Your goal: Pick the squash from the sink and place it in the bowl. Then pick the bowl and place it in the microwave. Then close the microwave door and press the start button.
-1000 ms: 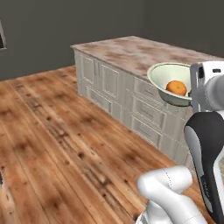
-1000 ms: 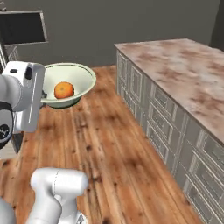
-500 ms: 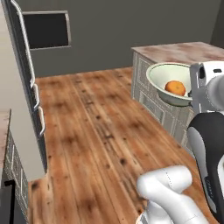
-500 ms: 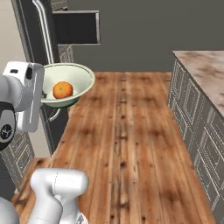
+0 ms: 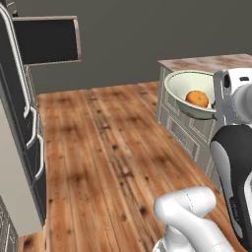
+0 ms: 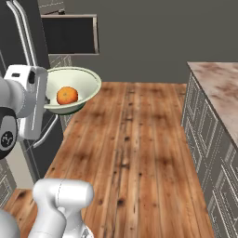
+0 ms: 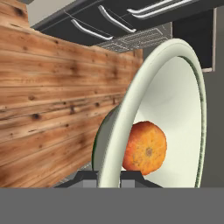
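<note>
Gripper (image 7: 108,176): clamped on the near rim of the bowl (image 5: 189,93), one finger on each side of the wall, holding it aloft above the wooden floor (image 5: 113,147). Squash (image 5: 198,99): orange, resting inside the bowl against its lower side, rolled toward the gripper. Marble-topped island with pale panelled drawers (image 6: 211,116): right of the arm, well apart from the bowl. Dark cabinet front with long curved metal handles (image 6: 23,32): left of the arm, behind the bowl.

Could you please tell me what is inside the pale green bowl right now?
A small round orange squash lies inside the round pale greenish-white bowl, on its floor near the side the hand grips. The floor beneath the squash is covered.
</note>
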Robot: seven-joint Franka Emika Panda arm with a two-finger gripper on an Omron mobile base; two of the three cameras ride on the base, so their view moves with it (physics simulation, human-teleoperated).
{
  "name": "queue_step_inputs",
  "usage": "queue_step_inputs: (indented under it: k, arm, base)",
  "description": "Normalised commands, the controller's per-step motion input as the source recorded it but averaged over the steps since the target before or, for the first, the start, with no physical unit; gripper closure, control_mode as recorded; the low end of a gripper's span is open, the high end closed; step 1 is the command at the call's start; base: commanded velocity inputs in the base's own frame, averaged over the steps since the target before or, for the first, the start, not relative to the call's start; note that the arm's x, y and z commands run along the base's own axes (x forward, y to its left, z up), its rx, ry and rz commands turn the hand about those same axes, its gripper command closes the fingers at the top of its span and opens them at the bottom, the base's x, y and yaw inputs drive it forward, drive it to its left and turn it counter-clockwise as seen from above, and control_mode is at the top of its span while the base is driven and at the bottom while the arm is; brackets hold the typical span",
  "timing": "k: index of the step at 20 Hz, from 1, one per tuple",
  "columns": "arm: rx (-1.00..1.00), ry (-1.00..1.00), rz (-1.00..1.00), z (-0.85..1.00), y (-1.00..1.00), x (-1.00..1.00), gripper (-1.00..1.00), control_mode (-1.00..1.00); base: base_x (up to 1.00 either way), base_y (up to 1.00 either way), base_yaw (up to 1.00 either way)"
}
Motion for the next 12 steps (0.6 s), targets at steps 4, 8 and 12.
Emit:
queue_step_inputs:
  k: [4, 8, 12]
  arm:
    - [0.0, 0.0, 0.0, 0.0, 0.0, 0.0, 1.0, 1.0]
    - [0.0, 0.0, 0.0, 0.0, 0.0, 0.0, 1.0, 1.0]
    - [0.0, 0.0, 0.0, 0.0, 0.0, 0.0, 1.0, 1.0]
  base:
    - [1.0, -0.46, 0.14]
    - [1.0, -0.4, 0.15]
    - [1.0, -0.42, 0.15]
